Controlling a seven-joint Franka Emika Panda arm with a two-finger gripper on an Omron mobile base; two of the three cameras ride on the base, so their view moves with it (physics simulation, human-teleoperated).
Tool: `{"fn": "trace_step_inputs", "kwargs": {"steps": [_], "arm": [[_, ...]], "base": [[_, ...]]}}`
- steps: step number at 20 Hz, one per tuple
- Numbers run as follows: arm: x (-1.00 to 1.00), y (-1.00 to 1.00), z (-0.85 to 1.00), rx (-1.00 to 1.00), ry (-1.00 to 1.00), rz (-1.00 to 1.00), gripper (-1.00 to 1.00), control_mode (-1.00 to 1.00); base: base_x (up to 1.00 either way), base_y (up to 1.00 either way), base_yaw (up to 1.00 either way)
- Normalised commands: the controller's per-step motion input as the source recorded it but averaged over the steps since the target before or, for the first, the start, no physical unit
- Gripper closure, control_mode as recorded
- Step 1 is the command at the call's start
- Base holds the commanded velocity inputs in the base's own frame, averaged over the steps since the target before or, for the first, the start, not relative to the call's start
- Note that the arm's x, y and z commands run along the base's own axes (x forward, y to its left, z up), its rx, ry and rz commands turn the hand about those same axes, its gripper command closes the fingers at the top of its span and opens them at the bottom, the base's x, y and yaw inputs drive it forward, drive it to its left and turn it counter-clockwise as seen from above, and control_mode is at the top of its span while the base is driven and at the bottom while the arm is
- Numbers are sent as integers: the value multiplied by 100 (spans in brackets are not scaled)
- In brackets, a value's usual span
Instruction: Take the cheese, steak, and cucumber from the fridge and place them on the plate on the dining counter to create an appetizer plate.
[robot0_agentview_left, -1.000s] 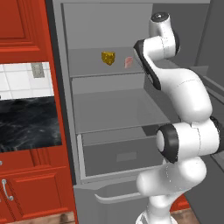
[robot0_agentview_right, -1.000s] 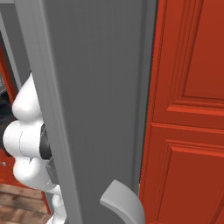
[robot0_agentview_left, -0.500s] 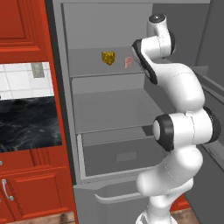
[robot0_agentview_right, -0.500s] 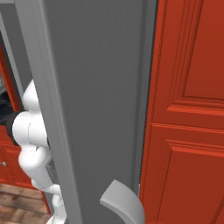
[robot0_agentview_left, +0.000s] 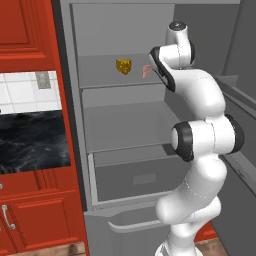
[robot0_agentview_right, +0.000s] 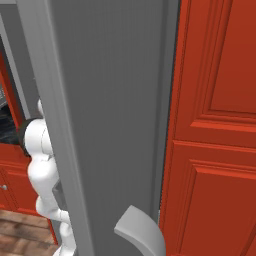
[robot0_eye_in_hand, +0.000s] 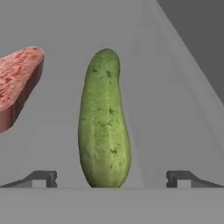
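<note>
— What colour is the cucumber?
— Muted green, mottled with tiny darker and paler specks.
— And the steak?
— Pinkish red with pale marbling on top, darker red along its edge.
— The cheese?
— Yellow-orange, with darker holes.
— The fridge?
— Plain grey inside, shelves and drawer alike; its door is grey too.
— Anything to the left?
— Red cabinets, white tiles, and a glossy black countertop veined with grey marbling.

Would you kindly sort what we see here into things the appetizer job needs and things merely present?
Needed:
- cucumber, between the open end effector tips
- steak
- cheese
- fridge, open

Merely present:
- red cabinets
- black countertop
- tiled wall
</note>
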Motion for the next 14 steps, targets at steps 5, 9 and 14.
{"fn": "trace_step_inputs", "kwargs": {"steps": [5,9,14], "arm": [[44,0,-20,4,0,0,-100,-100],[37,0,-19,3,0,0,-100,-100],[17,0,-26,3,0,0,100,-100]], "base": [[0,0,0],[0,0,0],[0,0,0]]}}
